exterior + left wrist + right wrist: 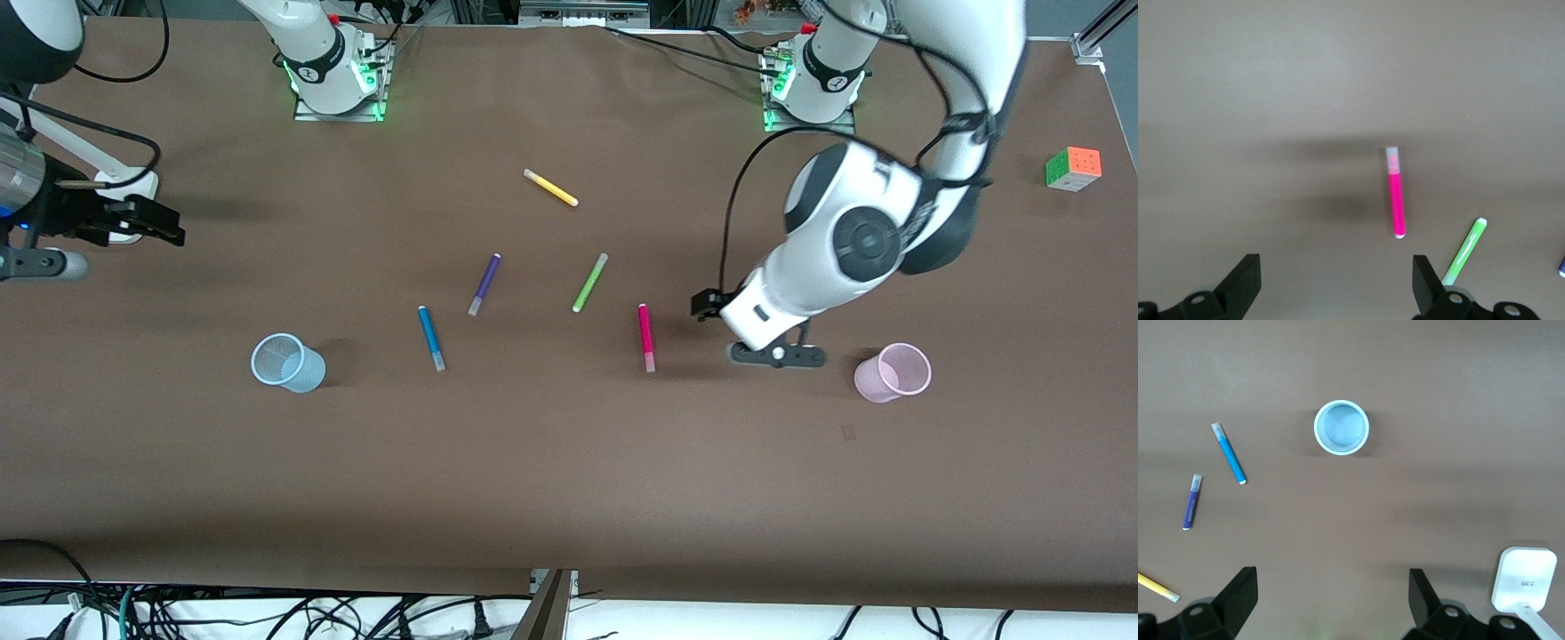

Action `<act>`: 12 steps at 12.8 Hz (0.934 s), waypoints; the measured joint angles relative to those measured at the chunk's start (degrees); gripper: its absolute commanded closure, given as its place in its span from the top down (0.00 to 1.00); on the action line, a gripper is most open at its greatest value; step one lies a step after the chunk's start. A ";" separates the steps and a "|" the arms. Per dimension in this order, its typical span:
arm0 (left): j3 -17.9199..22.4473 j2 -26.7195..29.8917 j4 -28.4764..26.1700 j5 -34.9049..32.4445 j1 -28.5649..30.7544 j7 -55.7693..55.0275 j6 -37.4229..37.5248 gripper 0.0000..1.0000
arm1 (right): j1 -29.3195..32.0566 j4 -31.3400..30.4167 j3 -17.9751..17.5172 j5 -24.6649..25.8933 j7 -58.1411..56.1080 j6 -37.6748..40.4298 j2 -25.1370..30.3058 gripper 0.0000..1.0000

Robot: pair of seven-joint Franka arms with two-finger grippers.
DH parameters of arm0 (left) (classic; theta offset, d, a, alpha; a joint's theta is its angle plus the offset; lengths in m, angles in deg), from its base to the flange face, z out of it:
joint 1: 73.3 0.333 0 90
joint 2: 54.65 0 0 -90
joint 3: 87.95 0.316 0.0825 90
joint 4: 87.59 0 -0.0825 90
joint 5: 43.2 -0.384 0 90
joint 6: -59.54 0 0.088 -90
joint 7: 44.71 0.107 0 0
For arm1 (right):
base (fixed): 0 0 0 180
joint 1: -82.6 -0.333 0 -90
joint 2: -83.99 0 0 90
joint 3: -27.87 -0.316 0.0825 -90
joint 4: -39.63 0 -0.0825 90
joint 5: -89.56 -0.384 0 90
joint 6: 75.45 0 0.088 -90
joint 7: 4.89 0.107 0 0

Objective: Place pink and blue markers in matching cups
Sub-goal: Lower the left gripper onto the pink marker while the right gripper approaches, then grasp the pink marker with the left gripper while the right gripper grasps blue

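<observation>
Both grippers spread empty: left gripper [772,354] between magenta-pink felt marker [645,337] and pale pink translucent cup [893,373]; right gripper [160,224] moves.

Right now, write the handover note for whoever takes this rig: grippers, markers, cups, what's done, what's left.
Left gripper: open, empty, over the table between the pink marker and the pink cup.
Right gripper: open, empty, moving at the right arm's end of the table.
Blue marker: flat on the table beside the blue cup.
Both cups stand upright; the blue one is empty.
Done: nothing placed.
Left: pink marker into pink cup, blue marker into blue cup.
</observation>
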 measured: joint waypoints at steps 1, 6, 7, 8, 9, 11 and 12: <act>0.01 -1.68 -0.07 -0.70 -1.40 -1.71 -1.77 1.00 | -1.12 -0.02 -0.15 -0.03 0.00 -0.80 -1.45 1.00; -0.03 -8.84 -0.16 -9.12 -7.72 -10.65 -8.78 1.00 | -8.12 -0.07 -0.50 -0.08 0.28 -10.76 -10.30 1.00; 0.00 -9.97 -0.16 -9.25 -7.98 -11.11 -10.11 1.00 | -9.19 -0.09 -0.52 -0.07 0.28 -12.44 -12.51 1.00; 0.02 -11.07 -0.15 -9.28 -8.19 -11.61 -11.39 1.00 | -10.18 -0.09 -0.53 -0.07 0.28 -14.17 -14.60 1.00; 0.03 -12.07 -0.16 -9.32 -8.42 -11.86 -12.69 1.00 | -11.12 -0.07 -0.53 -0.07 0.28 -16.12 -16.59 1.00; 0.06 -13.78 -0.15 -9.46 -8.70 -12.22 -15.12 1.00 | -13.09 -0.03 -0.56 -0.07 0.28 -20.01 -20.16 1.00; 0.10 -14.43 -0.14 -9.48 -8.75 -12.37 -16.03 1.00 | -14.02 -0.04 -0.56 -0.07 0.32 -22.35 -21.92 1.00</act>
